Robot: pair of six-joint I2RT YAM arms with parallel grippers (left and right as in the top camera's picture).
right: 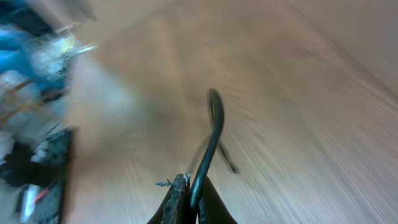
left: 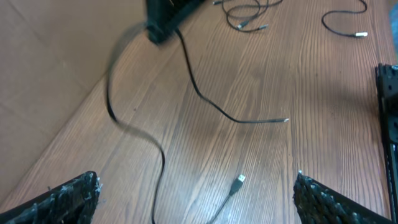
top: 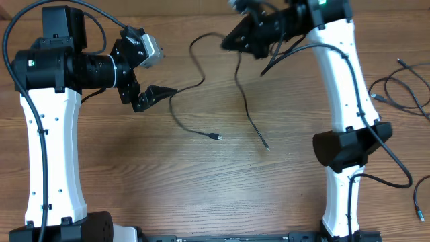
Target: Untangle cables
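Now the right gripper (right: 189, 186) is pinching a limp, probably light cable (right: 214, 124) in closed jaws; the left gripper (left: 196, 202) is gaping empty. Gripping mid-strand seems best.

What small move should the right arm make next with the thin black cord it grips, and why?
Probably draw the right gripper sideways toward its own side, trailing the thin black cord it is shut on. The USB plug is on one end of this same cord, and the left gripper stands open, holding nothing.
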